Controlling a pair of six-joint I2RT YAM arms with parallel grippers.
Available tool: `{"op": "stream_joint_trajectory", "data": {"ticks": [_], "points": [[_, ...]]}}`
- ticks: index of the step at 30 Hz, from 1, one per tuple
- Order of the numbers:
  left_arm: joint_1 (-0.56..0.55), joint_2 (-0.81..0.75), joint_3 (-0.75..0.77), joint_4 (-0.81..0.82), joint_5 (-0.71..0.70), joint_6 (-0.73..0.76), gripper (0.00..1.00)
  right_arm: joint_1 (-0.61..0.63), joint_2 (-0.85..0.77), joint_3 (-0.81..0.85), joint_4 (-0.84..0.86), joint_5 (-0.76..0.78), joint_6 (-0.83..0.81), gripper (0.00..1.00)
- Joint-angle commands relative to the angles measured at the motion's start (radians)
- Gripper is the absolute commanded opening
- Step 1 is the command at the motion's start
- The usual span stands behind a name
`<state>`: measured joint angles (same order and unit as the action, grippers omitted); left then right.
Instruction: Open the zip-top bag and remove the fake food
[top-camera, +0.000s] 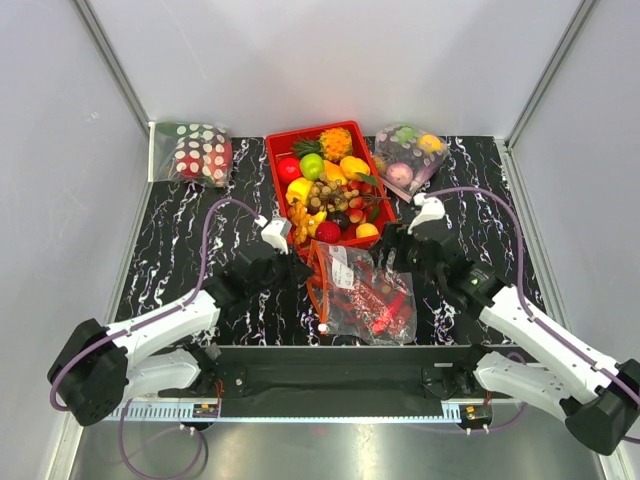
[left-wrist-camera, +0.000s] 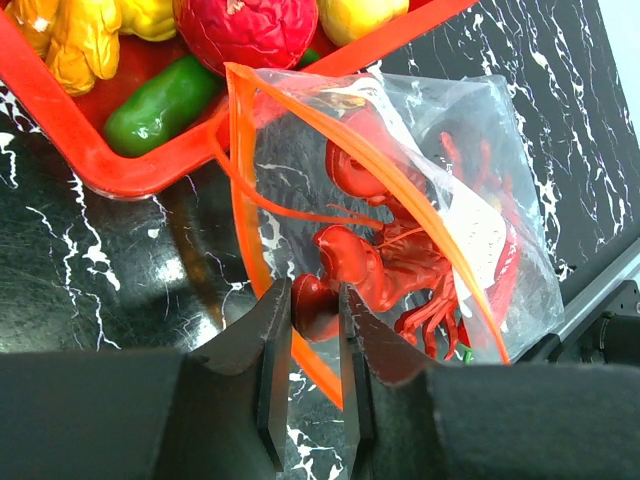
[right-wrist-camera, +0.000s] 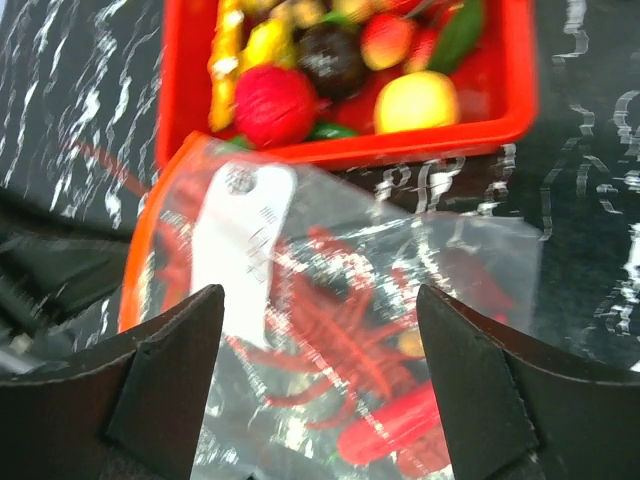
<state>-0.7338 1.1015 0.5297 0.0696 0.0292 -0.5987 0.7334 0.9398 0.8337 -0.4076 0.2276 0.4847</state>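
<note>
Crinkly clear zip-top bag (top-camera: 365, 292), near edge, spiky lobster (left-wrist-camera: 400, 268) inside. Right gripper (right-wrist-camera: 320, 295) gapes wide; left gripper (left-wrist-camera: 313, 292) narrow at the orange strip (left-wrist-camera: 236, 180), grip unclear

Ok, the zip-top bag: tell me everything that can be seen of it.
The zip-top bag is clear crinkly plastic with an orange zip strip and a white label. It lies flat on the black marbled table, its far edge against the red tray. Its mouth gapes, the strip's two halves apart. Inside show a red lobster and a red chili. The left pincer seems to pinch a lobster claw at the mouth; the open right pincer hangs above, contact unclear.
</note>
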Motion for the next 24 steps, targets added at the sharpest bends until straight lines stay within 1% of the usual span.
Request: {"op": "stream_joint_trajectory", "data": {"ticks": [1, 3, 7, 10, 18, 19, 24], "points": [[0.011, 0.000, -0.007, -0.039, -0.060, 0.089, 0.00, -0.095, -0.004, -0.004, 0.029, -0.039, 0.031, 0.85], [0.016, 0.004, -0.008, -0.040, -0.058, 0.091, 0.00, -0.158, 0.005, -0.048, 0.071, -0.103, 0.038, 0.84], [0.019, -0.003, -0.019, -0.040, -0.060, 0.096, 0.00, -0.224, 0.071, -0.114, 0.119, -0.157, 0.037, 0.84], [0.027, -0.017, -0.019, -0.066, -0.067, 0.112, 0.00, -0.227, 0.076, -0.142, 0.151, -0.189, 0.057, 0.82], [0.071, -0.040, -0.039, -0.068, -0.043, 0.123, 0.00, -0.243, 0.119, -0.241, 0.243, -0.183, 0.083, 0.79], [0.079, -0.048, -0.040, -0.094, -0.043, 0.128, 0.00, -0.241, 0.117, -0.260, 0.253, -0.185, 0.089, 0.79], [0.102, -0.066, -0.057, -0.106, -0.032, 0.137, 0.00, -0.249, 0.120, -0.283, 0.271, -0.162, 0.097, 0.79]]}}
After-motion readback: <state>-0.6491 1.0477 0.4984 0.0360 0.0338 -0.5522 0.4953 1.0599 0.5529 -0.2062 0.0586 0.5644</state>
